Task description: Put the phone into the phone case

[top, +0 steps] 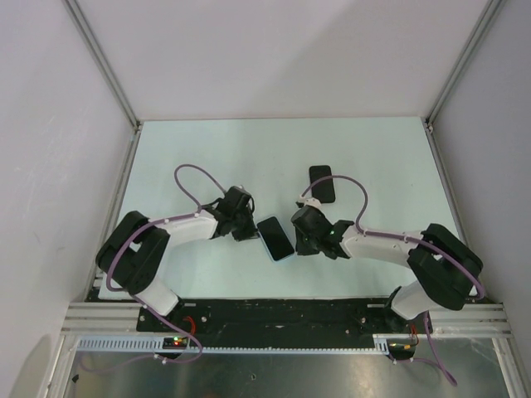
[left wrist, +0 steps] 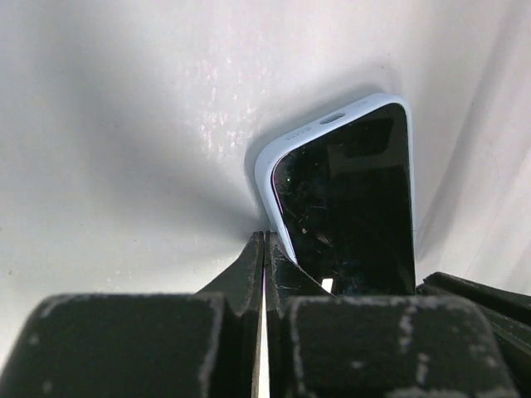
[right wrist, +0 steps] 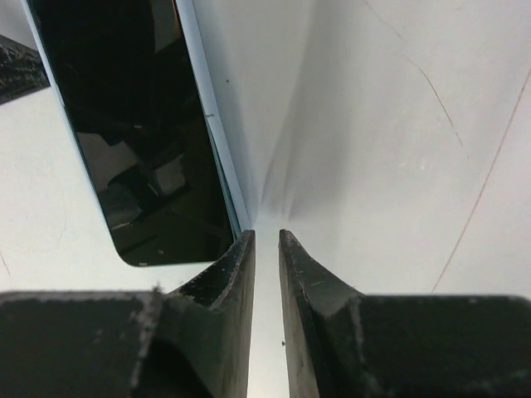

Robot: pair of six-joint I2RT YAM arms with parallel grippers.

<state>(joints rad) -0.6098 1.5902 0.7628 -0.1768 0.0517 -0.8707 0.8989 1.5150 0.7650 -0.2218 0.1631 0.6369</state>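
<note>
Table (top: 199,149): pale green-white top, grey walls on three sides.
L arm (top: 178,228): white links, purple cable looping over it, reaching in toward centre.
L gripper (left wrist: 264,249): black fingers pressed together, only a hairline slit, nothing between; tips down at the table, right at the case's long edge near a corner. Contact: can't tell.
Phone (top: 275,238): black glass face up, fine scratches + dust specks, lying flat at table centre between both grippers, slightly diagonal.
Phone case (left wrist: 373,104): pale-blue rim round most of the phone, phone not fully seated inside it; short edge shows an oval port slot + a row of tiny holes.
R gripper (right wrist: 266,240): fingers almost together, slim gap, pinching nothing; tips just beside the case's other long edge.
Black slab (top: 322,183): second dark rectangle, no rim, farther back, near the R wrist.
Writing/brand: screen dark, nothing big enough to read.
</note>
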